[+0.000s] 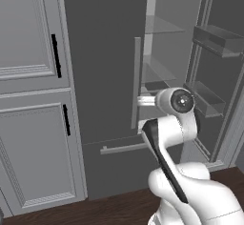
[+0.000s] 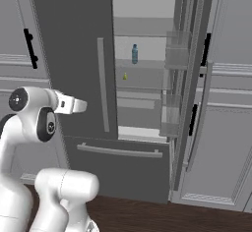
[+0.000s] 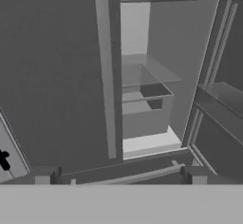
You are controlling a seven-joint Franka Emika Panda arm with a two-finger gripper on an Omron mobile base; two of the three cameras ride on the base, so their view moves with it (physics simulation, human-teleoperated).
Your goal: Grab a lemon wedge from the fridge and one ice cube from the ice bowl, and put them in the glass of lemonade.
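A: Lemon wedge (image 2: 125,76) — where is it?
B: On a glass shelf inside the fridge (image 2: 78,54), a tiny yellow speck in front of a small blue bottle (image 2: 135,53) on the same shelf.
A: Fridge doors?
B: The right door (image 2: 189,93) is swung wide, its bins edge-on. The left door, with its long pale handle (image 2: 102,84), is shut. The bottom drawer (image 2: 120,164) is closed.
A: And the claw?
B: The gripper (image 3: 121,173) has its fingers spread wide, holding nothing, facing the open compartment, well apart from the wedge.
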